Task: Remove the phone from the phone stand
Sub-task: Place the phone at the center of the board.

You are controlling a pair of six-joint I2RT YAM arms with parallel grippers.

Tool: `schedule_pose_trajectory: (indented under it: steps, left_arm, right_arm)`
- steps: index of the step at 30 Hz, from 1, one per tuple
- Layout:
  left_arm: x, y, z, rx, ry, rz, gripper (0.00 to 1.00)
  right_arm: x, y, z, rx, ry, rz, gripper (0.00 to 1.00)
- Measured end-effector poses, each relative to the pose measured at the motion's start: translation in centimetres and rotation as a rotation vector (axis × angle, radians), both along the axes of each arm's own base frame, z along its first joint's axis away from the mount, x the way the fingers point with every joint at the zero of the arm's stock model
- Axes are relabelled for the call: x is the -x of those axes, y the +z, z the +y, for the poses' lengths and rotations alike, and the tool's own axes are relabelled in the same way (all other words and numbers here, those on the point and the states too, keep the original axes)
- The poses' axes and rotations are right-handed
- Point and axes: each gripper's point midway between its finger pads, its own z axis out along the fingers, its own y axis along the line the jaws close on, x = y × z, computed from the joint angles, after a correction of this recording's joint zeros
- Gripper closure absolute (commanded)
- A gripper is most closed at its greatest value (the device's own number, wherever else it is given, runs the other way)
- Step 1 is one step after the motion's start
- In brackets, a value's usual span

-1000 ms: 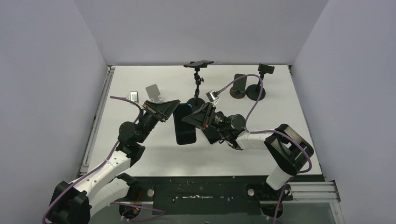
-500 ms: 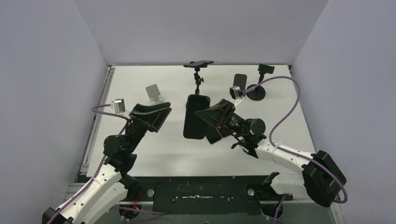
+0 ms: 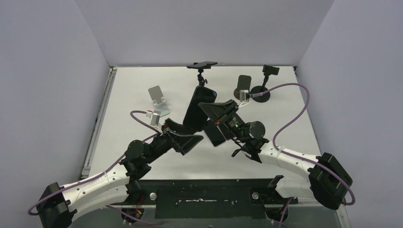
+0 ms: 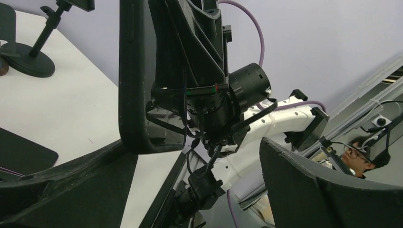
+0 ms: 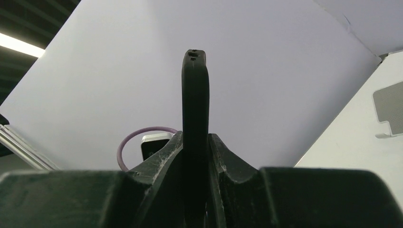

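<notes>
While it hangs clear of every stand, the phone [image 3: 198,109] rides in mid-air over the middle of the table [image 3: 133,85]. Its long axis slants from the near left to the far right. The right gripper [image 5: 195,154] is clamped flat against its two faces, on the half toward the arms. The phone's near end points at the left gripper [image 3: 186,135], the closer free hand, whose fingers are spread wide and hold nothing. That end sits just over their gap, nearer one finger. A silver stand [image 3: 158,98] is well apart to the left. The removal looks essentially complete.
</notes>
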Motion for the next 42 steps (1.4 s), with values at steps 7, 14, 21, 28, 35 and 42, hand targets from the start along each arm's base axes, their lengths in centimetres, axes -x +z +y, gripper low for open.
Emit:
schedule_pose_trajectory:
  steps: [7,14,21,28,35,42]
  left_arm:
    - [-0.9,0.7,0.0,0.018,0.067,-0.032,0.18]
    - [-1.9,2.3,1.3,0.099,0.151,-0.055,0.42]
    - [-2.2,3.2,1.6,0.143,0.173,-0.07,0.51]
    - [-2.7,3.4,1.5,0.177,0.18,-0.063,1.0]
    - [-2.9,2.2,1.7,0.146,0.199,-0.037,1.0]
    - [-2.2,1.4,3.6,-0.046,0.251,-0.074,1.0]
  right_arm:
    - [0.0,-0.1,0.7,-0.015,-0.007,0.022,0.87]
    - [0.3,1.3,0.1,-0.082,-0.019,0.006,0.87]
    - [0.9,1.5,0.6,-0.102,-0.004,0.006,0.87]
    - [1.7,1.3,1.0,-0.106,0.008,0.003,0.83]
    - [2.3,1.6,0.7,-0.082,0.009,-0.025,0.07]
    - [3.2,1.0,-2.9,0.177,-0.086,-0.047,0.0]
